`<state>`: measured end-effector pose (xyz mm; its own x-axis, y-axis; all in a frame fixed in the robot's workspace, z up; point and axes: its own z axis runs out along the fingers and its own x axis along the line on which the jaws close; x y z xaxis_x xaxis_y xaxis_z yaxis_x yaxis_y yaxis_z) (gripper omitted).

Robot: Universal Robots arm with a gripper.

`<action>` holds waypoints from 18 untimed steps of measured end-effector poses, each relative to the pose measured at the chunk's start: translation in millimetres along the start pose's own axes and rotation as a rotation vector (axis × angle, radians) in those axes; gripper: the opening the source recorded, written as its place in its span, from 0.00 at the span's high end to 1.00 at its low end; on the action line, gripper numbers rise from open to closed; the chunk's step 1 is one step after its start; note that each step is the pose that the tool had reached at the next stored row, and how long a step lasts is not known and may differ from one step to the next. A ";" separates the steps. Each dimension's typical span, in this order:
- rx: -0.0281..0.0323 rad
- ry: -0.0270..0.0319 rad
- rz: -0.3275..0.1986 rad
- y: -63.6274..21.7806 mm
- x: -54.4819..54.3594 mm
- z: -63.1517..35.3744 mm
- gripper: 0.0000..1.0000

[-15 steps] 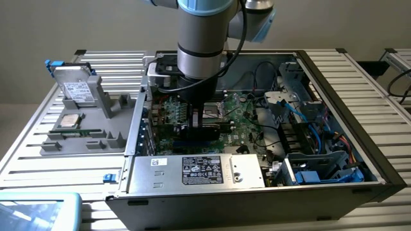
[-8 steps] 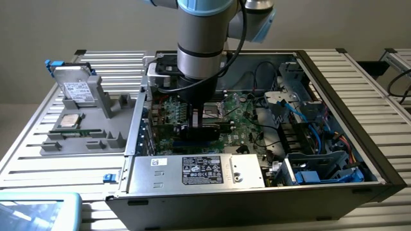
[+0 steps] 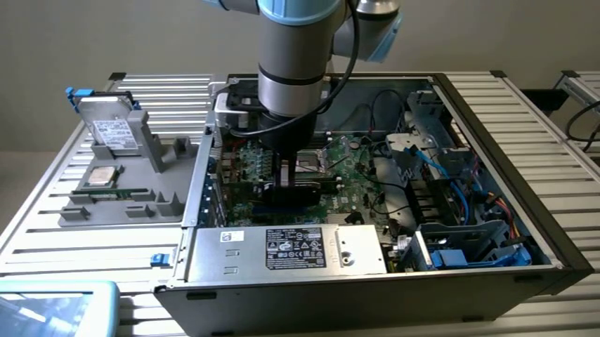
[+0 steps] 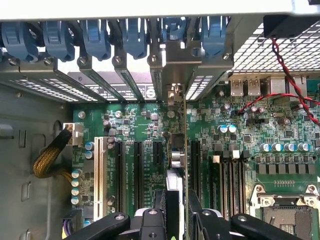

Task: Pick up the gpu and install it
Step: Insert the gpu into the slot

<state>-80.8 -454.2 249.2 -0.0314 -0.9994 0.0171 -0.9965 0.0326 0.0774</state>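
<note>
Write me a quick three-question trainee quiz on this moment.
1. True or false: the gripper grips the gpu inside the case.
2. Where is the hard drive? A) on the grey tray beside the case; B) in the gripper; C) inside the case.
3. Fill in: the gpu stands ____ (flat / edge-on) to the motherboard.
Key: 1 true; 2 A; 3 edge-on.

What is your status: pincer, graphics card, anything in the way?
Pincer shut on graphics card. Card edge-on above motherboard slots inside computer case, bracket end toward the rear openings. Nothing seen across its slot.
</note>
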 end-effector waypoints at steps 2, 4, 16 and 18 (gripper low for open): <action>-0.0008 -0.0001 0.000 0.1 0.0 0.2 0.72; -0.0011 0.0000 0.000 0.1 0.0 0.3 0.72; -0.0023 0.0000 0.000 0.4 -0.2 0.9 0.72; -0.0023 0.0000 0.000 0.5 -0.2 0.9 0.72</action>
<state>-81.3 -454.0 248.3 -0.0315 -0.9994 0.0170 -0.9963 0.0327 0.0797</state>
